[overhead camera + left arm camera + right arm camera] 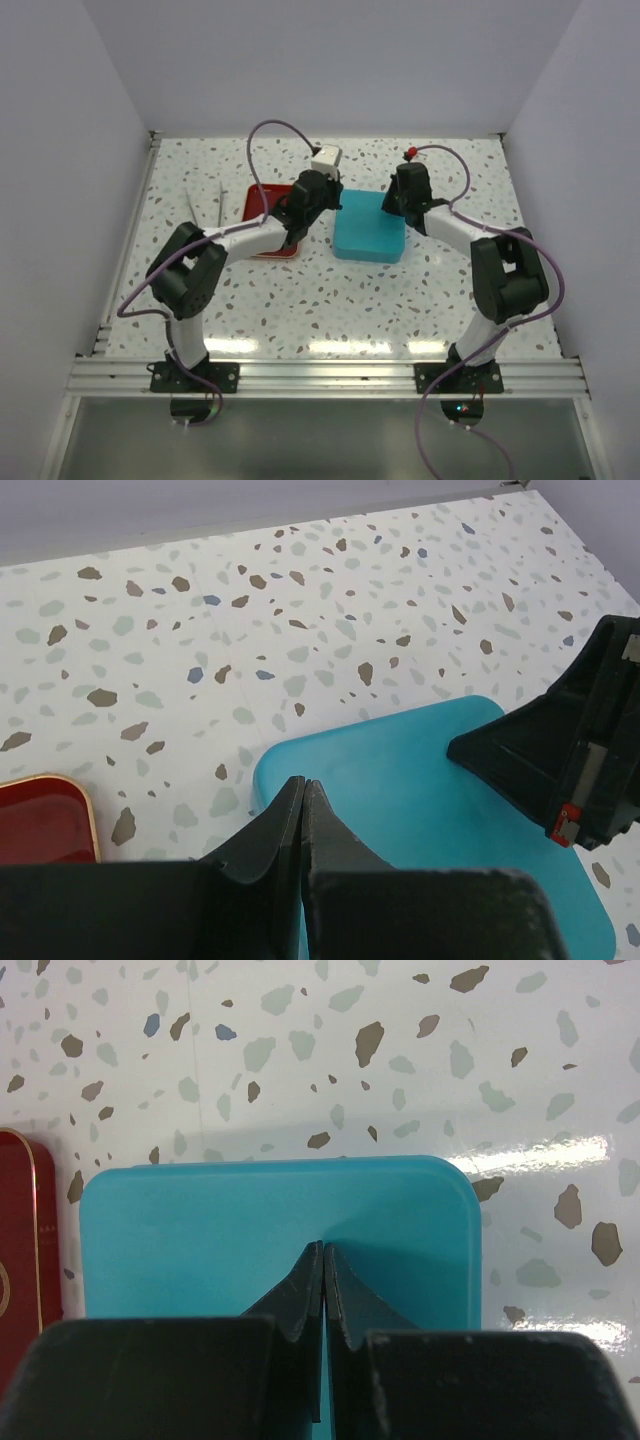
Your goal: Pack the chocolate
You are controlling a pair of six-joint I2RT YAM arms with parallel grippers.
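No chocolate shows in any view. The teal square tin (369,238) stands mid-table with a plain teal lid on top, so its inside is hidden. My left gripper (334,207) is shut and empty, its tips at the tin's left edge; in the left wrist view (303,781) they sit over the lid's (400,780) far left corner. My right gripper (393,205) is shut and empty at the tin's far right side; in the right wrist view (324,1247) its tips rest on or just above the lid (200,1230). It also shows in the left wrist view (560,760).
The red tray with a gold rim (268,222) lies just left of the tin, partly under my left arm; its edge shows in both wrist views (40,820) (18,1230). A thin pale pair of tweezers (205,207) lies further left. White walls enclose the terrazzo table.
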